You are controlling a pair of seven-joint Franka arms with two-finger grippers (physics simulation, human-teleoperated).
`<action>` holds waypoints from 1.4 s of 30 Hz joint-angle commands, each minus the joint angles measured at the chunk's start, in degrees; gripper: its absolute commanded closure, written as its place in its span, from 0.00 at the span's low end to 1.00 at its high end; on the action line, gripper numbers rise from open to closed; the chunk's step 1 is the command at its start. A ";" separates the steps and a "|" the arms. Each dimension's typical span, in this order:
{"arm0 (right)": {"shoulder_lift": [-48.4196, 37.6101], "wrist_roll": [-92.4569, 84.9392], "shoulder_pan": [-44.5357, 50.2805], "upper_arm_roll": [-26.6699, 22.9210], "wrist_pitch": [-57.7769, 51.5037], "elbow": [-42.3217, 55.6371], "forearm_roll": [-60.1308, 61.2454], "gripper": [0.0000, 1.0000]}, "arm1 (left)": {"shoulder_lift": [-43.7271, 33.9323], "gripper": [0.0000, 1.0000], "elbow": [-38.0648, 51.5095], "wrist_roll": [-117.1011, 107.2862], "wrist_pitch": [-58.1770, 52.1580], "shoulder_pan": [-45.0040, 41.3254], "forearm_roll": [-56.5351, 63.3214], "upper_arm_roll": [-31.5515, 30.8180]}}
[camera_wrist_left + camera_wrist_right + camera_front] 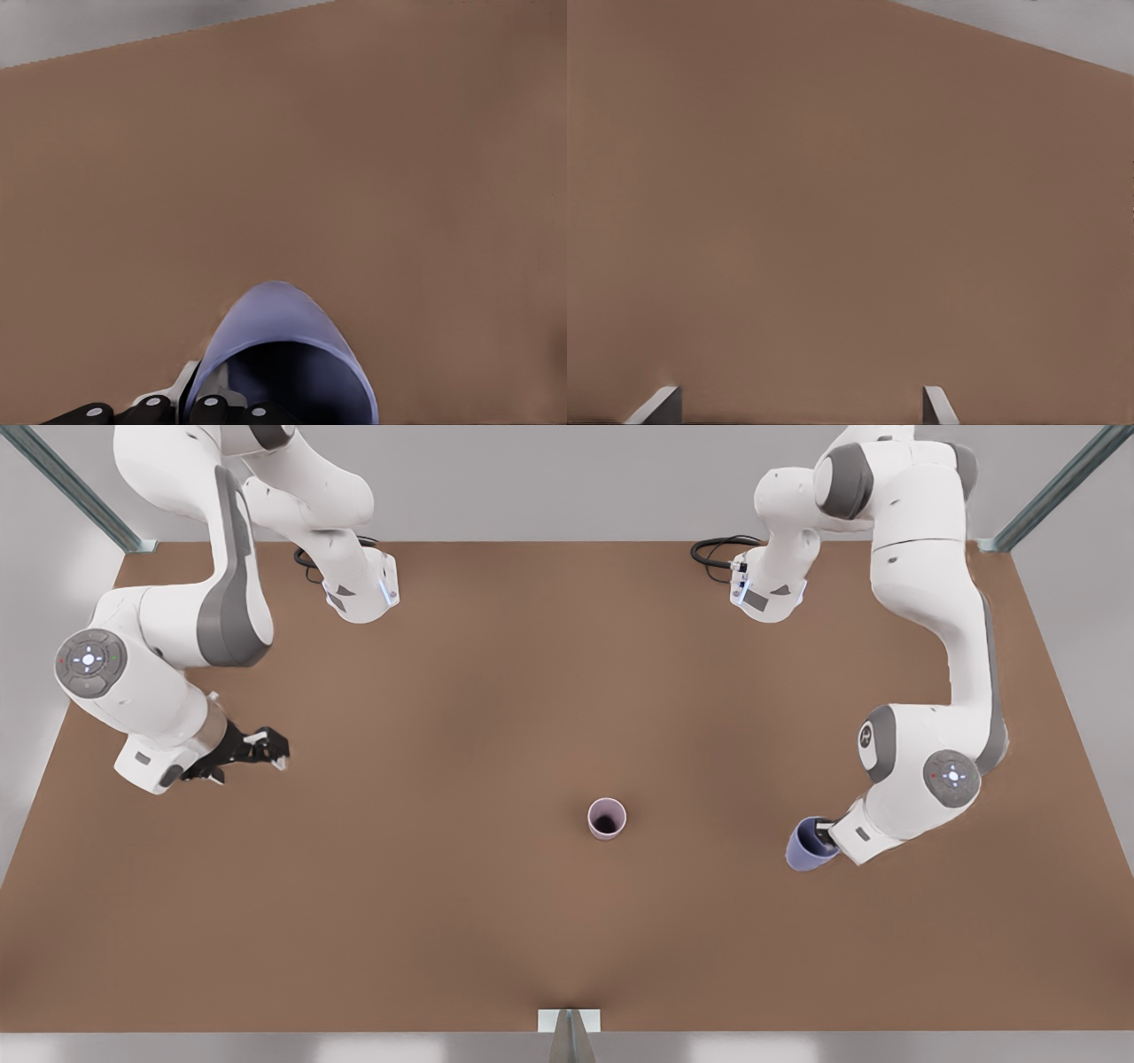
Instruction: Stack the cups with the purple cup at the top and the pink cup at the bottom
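Note:
The pink cup (607,818) stands upright on the brown table near its middle, its dark mouth open upward. The purple cup (806,848) is tilted at the front view's right, well apart from the pink cup. My left gripper (826,832) is shut on its rim there. In the left wrist view the purple cup (282,332) sits right at my left gripper (202,391), one finger inside the rim and one outside. My right gripper (264,749) hangs open over bare table at the front view's left. In its own wrist view the right gripper (797,407) has nothing between its fingertips (657,405).
The brown table (461,717) is bounded by metal frame posts at the back corners (133,540) and a bracket at the front edge (569,1020). Both arm bases (363,589) with their cables stand along the back edge.

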 commanded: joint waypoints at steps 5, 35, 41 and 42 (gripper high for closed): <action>-0.54 10.97 -0.35 -0.24 -5.88 0.24 0.48 0.00 | 8.08 0.79 17.10 -46.98 -21.00 -11.94 -0.72 -5.57; -0.01 10.45 -2.02 -0.33 -5.35 0.16 2.68 0.00 | 17.31 0.79 22.73 -53.48 -13.09 -17.83 -5.73 -6.09; -0.01 10.27 -2.02 -0.33 -5.35 0.16 2.68 0.00 | 17.31 0.79 22.11 -53.48 -11.86 -17.83 -5.73 -6.09; -0.01 10.27 -2.02 -0.33 -5.35 0.16 2.68 0.00 | 17.31 0.79 22.11 -53.22 -11.86 -17.83 -5.73 -6.09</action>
